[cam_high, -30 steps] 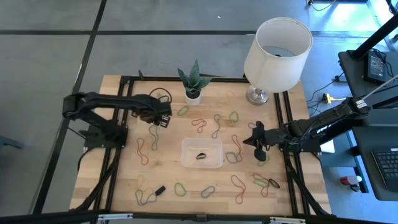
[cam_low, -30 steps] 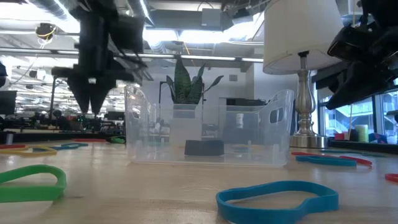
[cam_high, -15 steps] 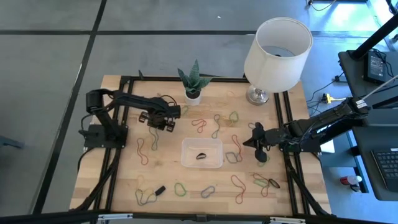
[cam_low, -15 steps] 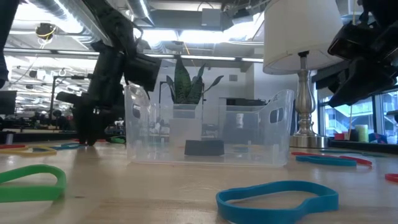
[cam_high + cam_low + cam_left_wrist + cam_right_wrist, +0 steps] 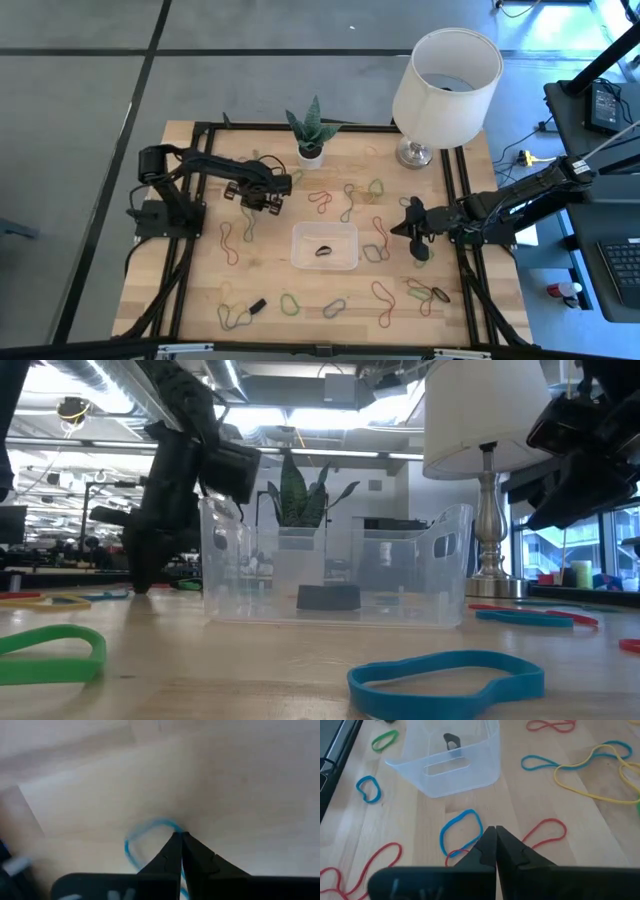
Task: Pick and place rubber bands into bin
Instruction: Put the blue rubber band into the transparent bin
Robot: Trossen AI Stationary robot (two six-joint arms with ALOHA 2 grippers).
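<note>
Many rubber bands lie loose on the wooden table around the clear bin [image 5: 324, 246], which has one dark piece in it. My left gripper [image 5: 264, 196] points down left of the bin, its tips at the tabletop [image 5: 140, 586], shut on a blue rubber band [image 5: 145, 831]. My right gripper [image 5: 413, 230] hangs shut right of the bin, above another blue band [image 5: 461, 834] and touching nothing. My left gripper pinches the blue band's strand [image 5: 170, 826] at one end of its loop, between the two fingertips. The fingers come from above, pointing down. The rest of the loop [image 5: 128, 847] lies slack on the table beside the fingers.
A white lamp [image 5: 445, 75] stands at the far right and a potted plant [image 5: 310, 148] at the far middle. A small black block [image 5: 257, 304] lies near the front left. Red, green, yellow and blue bands are scattered all round the bin.
My left gripper has come down from well above the table to the tabletop, shifting a little toward the bin. Its fingers have closed on the blue band there. The band still lies on the wood.
</note>
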